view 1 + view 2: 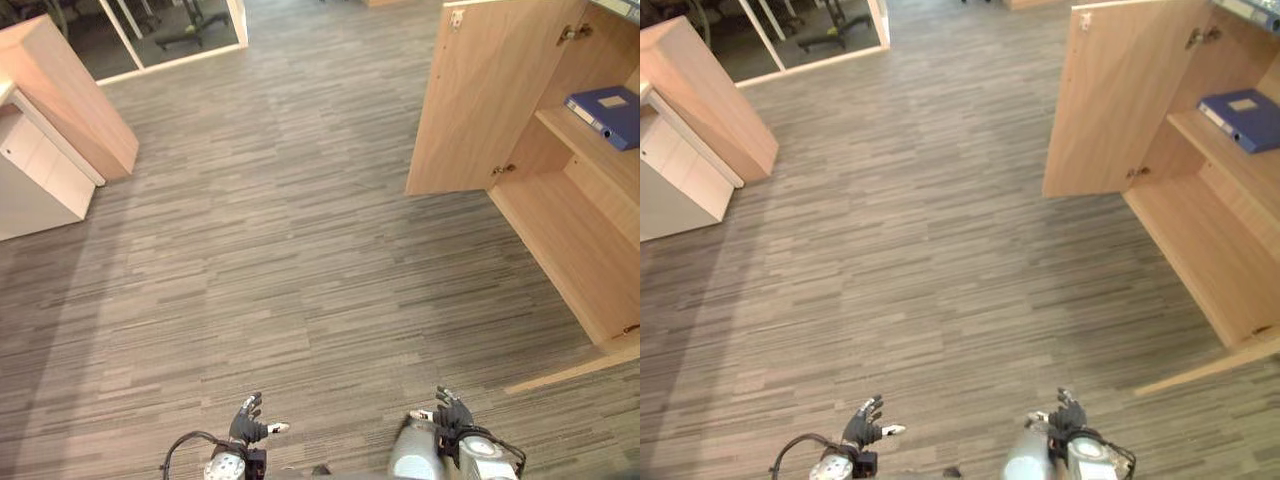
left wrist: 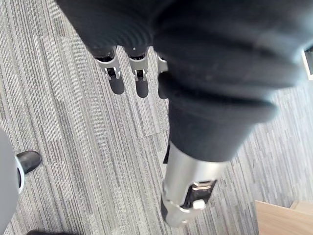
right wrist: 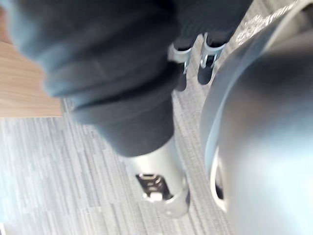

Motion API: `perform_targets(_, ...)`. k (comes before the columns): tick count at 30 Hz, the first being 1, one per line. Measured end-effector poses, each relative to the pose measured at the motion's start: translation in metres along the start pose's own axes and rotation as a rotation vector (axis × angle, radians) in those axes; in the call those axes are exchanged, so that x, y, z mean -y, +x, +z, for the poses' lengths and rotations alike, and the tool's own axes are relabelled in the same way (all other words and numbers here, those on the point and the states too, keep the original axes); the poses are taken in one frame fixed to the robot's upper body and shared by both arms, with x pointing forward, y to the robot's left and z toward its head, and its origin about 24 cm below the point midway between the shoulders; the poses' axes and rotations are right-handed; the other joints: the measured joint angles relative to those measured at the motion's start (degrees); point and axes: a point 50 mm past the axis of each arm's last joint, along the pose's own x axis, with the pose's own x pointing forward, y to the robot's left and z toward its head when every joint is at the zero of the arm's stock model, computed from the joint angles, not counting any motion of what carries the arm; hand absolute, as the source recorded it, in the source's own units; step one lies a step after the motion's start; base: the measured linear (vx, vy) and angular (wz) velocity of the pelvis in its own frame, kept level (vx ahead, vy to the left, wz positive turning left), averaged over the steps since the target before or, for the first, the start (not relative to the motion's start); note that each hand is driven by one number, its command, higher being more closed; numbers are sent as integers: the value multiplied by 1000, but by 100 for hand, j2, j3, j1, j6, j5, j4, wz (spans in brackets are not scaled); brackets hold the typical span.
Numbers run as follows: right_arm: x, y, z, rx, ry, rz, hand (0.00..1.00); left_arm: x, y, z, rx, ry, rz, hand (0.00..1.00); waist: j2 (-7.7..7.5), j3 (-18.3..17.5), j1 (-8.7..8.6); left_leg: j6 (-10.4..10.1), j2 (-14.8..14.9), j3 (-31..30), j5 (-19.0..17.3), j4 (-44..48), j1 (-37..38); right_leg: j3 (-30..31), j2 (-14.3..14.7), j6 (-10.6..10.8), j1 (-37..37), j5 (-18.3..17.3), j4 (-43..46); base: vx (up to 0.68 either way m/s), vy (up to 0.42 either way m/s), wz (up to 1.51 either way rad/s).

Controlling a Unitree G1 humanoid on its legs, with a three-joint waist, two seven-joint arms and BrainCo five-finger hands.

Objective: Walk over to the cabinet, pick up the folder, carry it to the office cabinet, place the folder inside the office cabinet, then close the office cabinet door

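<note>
A blue folder lies flat on the middle shelf of the wooden office cabinet at the right. The cabinet's door stands wide open, swung out towards the room. My left hand hangs low at the bottom of the view above the carpet, fingers relaxed and holding nothing. At the lower right my right hand hangs the same way, its fingers loose and empty. Both hands are well short of the cabinet and the folder.
A light wooden cabinet and a white drawer unit stand at the far left. Glass partitions close the back. Grey striped carpet spreads between me and the cabinets.
</note>
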Motion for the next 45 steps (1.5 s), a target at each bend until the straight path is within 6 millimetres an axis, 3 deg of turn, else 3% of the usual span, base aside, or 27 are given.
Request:
perform_targets(1, -3, 0, 0, -2, 10, 2, 0, -2, 1, -2, -12, 15, 4, 0, -111, 23, -18, -154, -50, -1, -99, -115, 114, -109, 222, 0, -50, 370, -821, 260, -275, 38)
perform_targets(2, -4, -1, -6, -22, 20, -1, 0, -3, 2, -5, -33, 27, 4, 0, -236, 61, -70, -331, -127, -73, -274, -154, 218, 29, 317, -589, -36, 1137, -1232, 268, -282, 31)
perform_targets(4, 3, 1, 0, -9, 29, -21, 0, 6, 2, -14, -74, 14, -11, 0, -68, 53, -40, -359, 64, -22, -345, -162, 230, -32, 515, -634, -99, 818, -1062, 265, -240, 1)
perform_targets(5, 3, 0, -2, -16, 42, -28, 0, 5, 2, -14, -79, 24, -9, 0, -74, 52, -102, -301, 199, -20, -481, -119, 265, -138, 523, -633, -97, 503, -776, 238, -232, 5)
perform_targets(7, 6, -2, -10, -36, 59, -42, 0, 7, 4, -12, -71, 30, -13, 0, -54, 34, -154, -374, 406, -64, -709, 6, 314, -318, 539, -650, -46, 125, -465, 206, -261, 27)
perform_targets(8, 10, -3, -14, -47, 69, -59, 0, 10, 4, -12, -76, 24, -18, 0, 68, -18, -162, -310, 731, -116, -948, 289, 202, -567, 577, -478, 62, -179, -294, 319, -377, 57)
perform_targets(9, 14, -5, -19, -59, 82, -77, 0, 10, 3, -16, -88, 13, -13, 0, -29, -119, -314, -442, 923, -46, -1087, 844, 71, -532, 207, -709, 78, -689, 567, 355, -331, 67)
perform_targets(10, 16, -6, -24, -76, 80, -85, 0, 10, 3, -17, -95, 0, -7, 0, -98, -130, -337, -631, 1005, 24, -1063, 1283, 6, -484, 137, -510, 221, -911, 603, 363, -279, 53)
perform_targets(11, 21, -6, -30, -108, 76, -100, 0, 13, 4, -17, -104, -35, -1, 0, -7, -113, -269, -993, 1507, 76, -1052, 2577, -413, -492, 408, -460, 440, -990, 487, 352, -290, 1)
perform_targets(12, 21, -6, -31, -116, 77, -102, 0, 11, 4, -15, -96, -60, 13, 0, 4, -120, -192, -1128, 1763, 85, -901, 3478, -738, -476, 619, -506, 634, -954, 222, 329, -334, -35)
perform_targets(14, 20, -6, -31, -117, 91, -103, 0, 3, 4, -16, -96, -113, 63, 0, -23, -103, -118, -1098, 2054, 267, -918, 4699, -1131, -336, 1042, -559, 1185, -836, -429, 276, -262, -61)
perform_targets(17, 20, -4, -28, -112, 105, -109, 0, -6, 3, -17, -93, -164, 131, 0, -28, -102, -47, -1037, 1907, 402, -951, 4627, -1645, 11, 1392, -581, 1600, -592, -1133, 231, -174, -83)
perform_targets(20, 20, -3, -25, -105, 113, -115, 0, -15, 2, -16, -81, -207, 186, 0, -88, -69, 70, -920, 1525, 188, -819, 3100, -2121, 501, 1627, -536, 1951, -323, -1811, 217, -101, -89)
perform_targets(24, 20, -5, -30, -112, 107, -117, 0, -20, 0, -19, -85, -234, 222, 0, -117, -53, 91, -1027, 1265, -657, -145, 951, -2157, 1037, 1776, -456, 2356, -289, -2173, 238, -10, -73)
perform_targets(27, 20, -6, -36, -133, 105, -118, 0, -21, 0, -20, -85, -243, 234, 0, -116, -54, 144, -1041, 1163, -1161, 170, 437, -2160, 1431, 1875, -308, 2552, -294, -2399, 338, 115, -78)
perform_targets(29, 22, -10, -45, -156, 102, -122, 0, -20, 0, -20, -86, -242, 238, 0, -112, -58, 157, -977, 942, -1425, 427, 359, -2150, 1656, 1864, -88, 2724, -339, -2558, 317, 176, -52)
perform_targets(30, 22, -11, -46, -159, 103, -123, 0, -21, 0, -20, -87, -241, 239, 0, -119, -62, 176, -885, 866, -1509, 582, 349, -2139, 1720, 1836, -34, 2732, -368, -2560, 329, 216, -51)
perform_targets(31, 21, -11, -48, -165, 104, -122, 0, -22, -1, -22, -94, -237, 244, 0, -149, -86, 189, -744, 742, -1526, 1055, 283, -2052, 1853, 1704, 134, 2726, -456, -2527, 337, 246, -43)
perform_targets(32, 21, -12, -50, -172, 107, -120, 0, -26, 0, -21, -94, -226, 249, 0, -215, -137, 173, -654, 529, -1379, 1208, 257, -1986, 1902, 1437, 327, 2701, -549, -2450, 342, 254, -39)
perform_targets(34, 16, -13, -52, -181, 113, -107, 0, -26, 1, -20, -88, -211, 245, 0, -304, -197, 201, -406, 236, -1079, 1027, 165, -1885, 2020, 1039, 642, 2528, -574, -2214, 305, 244, -39)
perform_targets(37, 12, -13, -53, -182, 119, -88, 0, -23, 0, -20, -91, -201, 232, 0, -291, -277, 249, -128, -203, -814, 687, 131, -1564, 2053, 433, 846, 2203, -655, -1166, 389, 406, -38)
perform_targets(39, 12, -14, -56, -189, 123, -83, 0, -21, -2, -24, -99, -191, 223, 0, -353, -395, 226, 0, -493, -793, 436, 66, -1267, 2003, -46, 705, 1688, -571, 248, 247, 339, -13)
perform_targets(41, 16, -15, -56, -183, 130, -94, 0, -18, -3, -28, -110, -177, 212, 0, -305, -489, 183, 176, -706, -786, 210, -24, -875, 1825, -652, -445, 999, 229, 1936, 249, 324, 1)
perform_targets(42, 16, -14, -54, -179, 131, -93, 0, -18, -4, -29, -114, -172, 212, 0, -298, -493, 171, 217, -714, -759, 181, -54, -796, 1753, -764, -535, 855, 264, 2249, 234, 241, -10)
perform_targets(43, 15, -12, -48, -158, 138, -89, 0, -19, -4, -29, -116, -163, 211, 0, -268, -484, 163, 225, -702, -748, 168, -115, -677, 1541, -912, -466, 583, 194, 2681, 216, 151, -8)
perform_targets(44, 15, -10, -42, -139, 142, -89, 0, -20, -3, -27, -112, -155, 212, 0, -265, -436, 151, 229, -608, -769, 166, -138, -600, 1251, -910, -272, 414, 22, 2815, 231, 105, -4)
perform_targets(45, 15, -9, -38, -125, 143, -89, 0, -22, -2, -26, -110, -152, 214, 0, -262, -381, 158, 229, -499, -778, 165, -140, -529, 973, -868, -209, 339, -147, 2785, 235, -2, -3)
